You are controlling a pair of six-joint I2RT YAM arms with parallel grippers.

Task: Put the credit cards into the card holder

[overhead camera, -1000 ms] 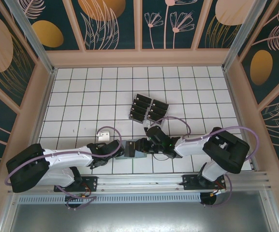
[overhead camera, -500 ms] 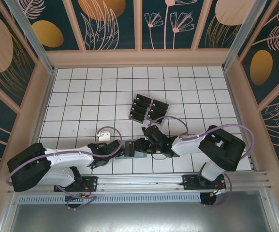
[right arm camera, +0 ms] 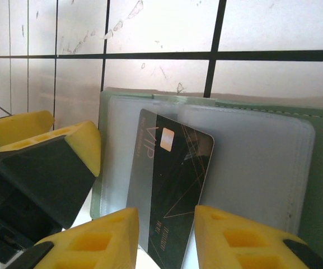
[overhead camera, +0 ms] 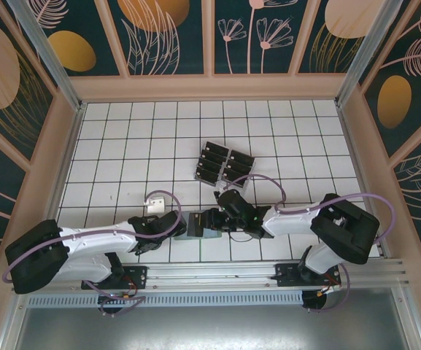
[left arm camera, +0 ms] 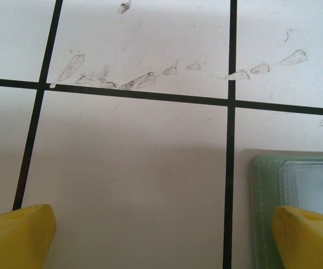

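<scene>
The sage-green card holder [overhead camera: 195, 227] lies open on the tiles near the front edge, its clear sleeves [right arm camera: 251, 162] facing up. A black credit card [right arm camera: 175, 179] marked VIP lies on the sleeves, its left strip greyed under clear plastic. My right gripper [right arm camera: 167, 216] [overhead camera: 214, 219] is open, its yellow fingers either side of the card's near end with thin gaps showing. My left gripper [left arm camera: 164, 235] [overhead camera: 176, 224] is wide open at the holder's left end. One of its fingers [left arm camera: 309, 235] is over the holder's corner [left arm camera: 267, 185], the other over bare tile.
A clear slotted rack [overhead camera: 223, 163] holding several more black cards stands two tiles behind the holder. The left gripper's dark body and yellow fingertip [right arm camera: 71, 145] sit close to the holder's left edge. Wooden walls ring the tiled floor.
My right gripper has edged a little to the left over the holder. The left arm's elbow has swung slightly outward while its gripper stays at the holder's left end.
</scene>
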